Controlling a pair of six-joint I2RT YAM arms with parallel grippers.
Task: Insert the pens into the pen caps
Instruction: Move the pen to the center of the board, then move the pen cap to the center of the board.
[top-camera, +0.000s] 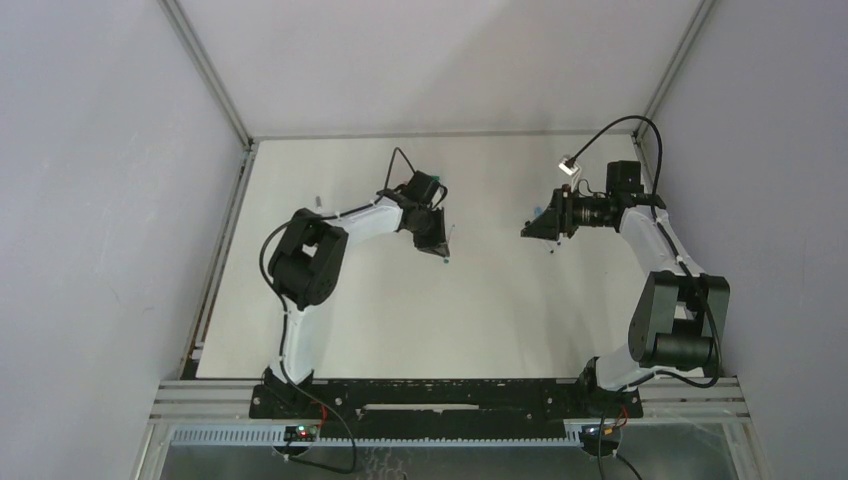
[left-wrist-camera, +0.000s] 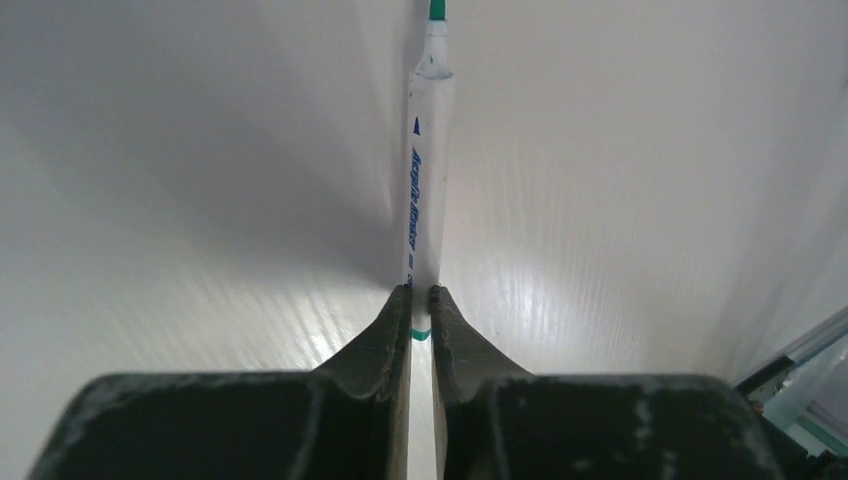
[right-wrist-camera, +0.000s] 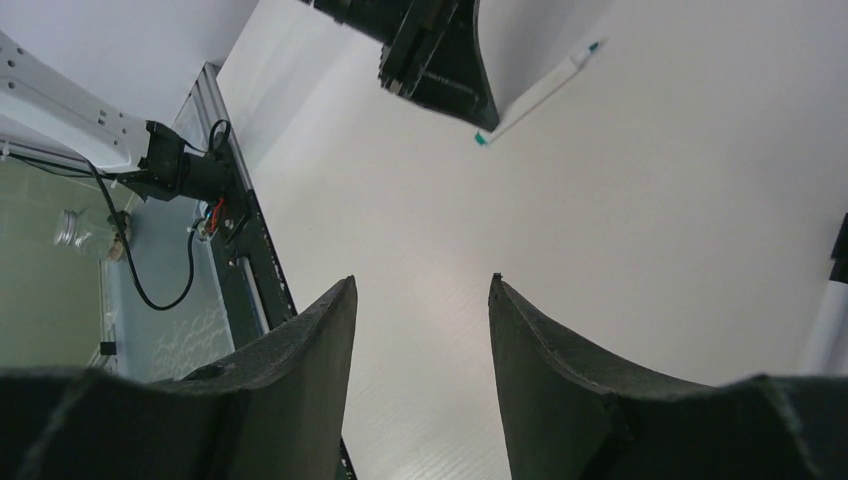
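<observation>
So the left jaws were pinching a white pen (left-wrist-camera: 430, 170) near its back end, pressed tight on the barrel. The pen stuck straight out in line with them, with its bare teal tip (left-wrist-camera: 437, 8) leading. From above, that put the pen a bit left of the middle of the table (top-camera: 400, 320), tip aimed toward the far side and a touch right. Whether the tip touched the table, I couldn't tell.

The right jaws were spread wide with nothing between them. They hung to the right of the pen, apart from it, facing left toward it. I couldn't pick out a cap for sure; a speck or two on the table was too small to call.

My guess: the left arm (top-camera: 310, 260) had the pen covered, so the right arm (top-camera: 680, 310) needed a cap. It'd want to bring it in along the pen's long axis onto the tip, not from the side.
</observation>
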